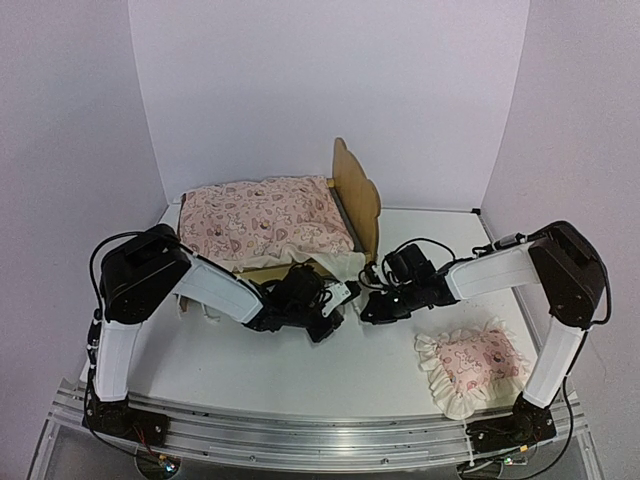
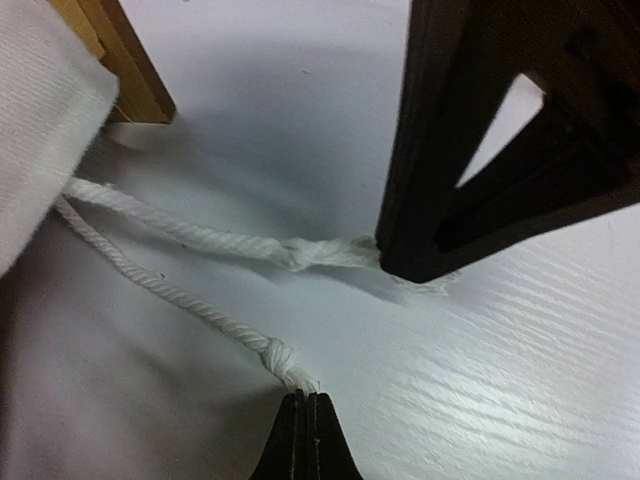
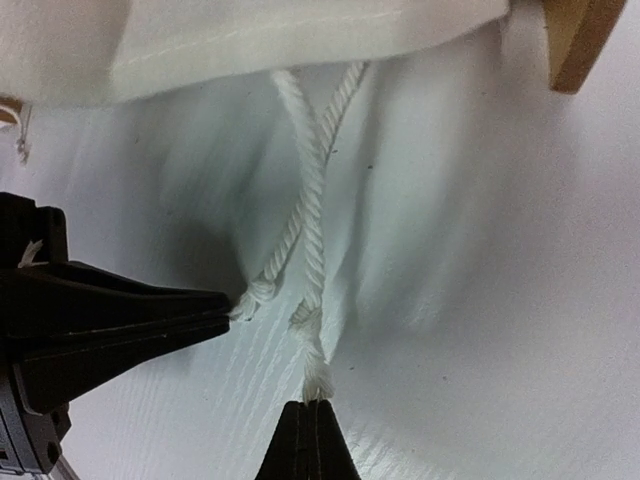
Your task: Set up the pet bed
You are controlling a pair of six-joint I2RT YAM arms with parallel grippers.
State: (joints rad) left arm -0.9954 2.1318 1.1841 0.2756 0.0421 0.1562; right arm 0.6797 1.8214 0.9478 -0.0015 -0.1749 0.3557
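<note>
The pet bed stands at the back of the table, plywood headboard on the right. The pink heart-print mattress lies on it, its white underside hanging over the near edge. Two white knotted cords trail from that fabric and cross. My left gripper is shut on the end of one cord. My right gripper is shut on the end of the other cord. In the top view both grippers, left and right, meet just in front of the bed.
The small pink ruffled pillow lies at the front right. A wooden bed leg shows in the left wrist view and in the right wrist view. White walls enclose the table on three sides.
</note>
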